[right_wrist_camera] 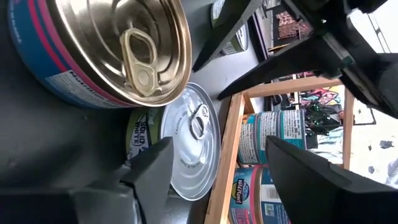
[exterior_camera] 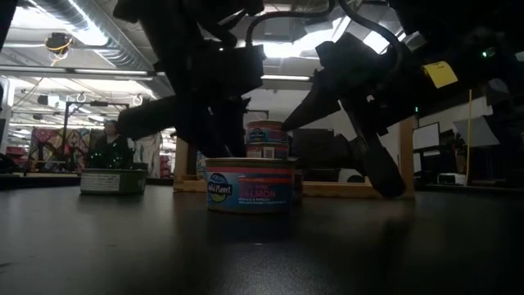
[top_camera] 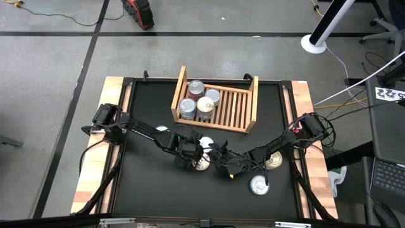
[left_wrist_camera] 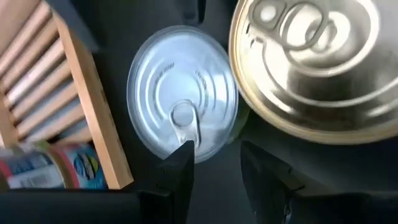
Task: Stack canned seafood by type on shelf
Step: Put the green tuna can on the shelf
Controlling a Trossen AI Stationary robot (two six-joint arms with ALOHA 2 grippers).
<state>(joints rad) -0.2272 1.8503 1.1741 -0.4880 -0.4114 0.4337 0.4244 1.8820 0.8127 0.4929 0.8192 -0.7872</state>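
Note:
The wooden shelf (top_camera: 235,107) stands at the table's far middle, with several tins (top_camera: 197,101) stacked at its left end. A blue-and-pink-labelled tin with a gold lid (top_camera: 201,165) stands on the table in front of it and shows in the low view (exterior_camera: 250,185). A white-lidded tin (top_camera: 206,142) stands between that tin and the shelf. My left gripper (top_camera: 196,156) is open over these two tins, its fingers (left_wrist_camera: 177,174) next to the white lid (left_wrist_camera: 183,118). My right gripper (top_camera: 219,157) is open and empty just to their right, facing them (right_wrist_camera: 193,143).
Two more tins (top_camera: 274,160) (top_camera: 259,185) stand on the table's near right, under and beside the right arm. A pale round thing (top_camera: 162,129) shows by the left arm. A green-labelled tin (exterior_camera: 115,181) shows at the left in the low view.

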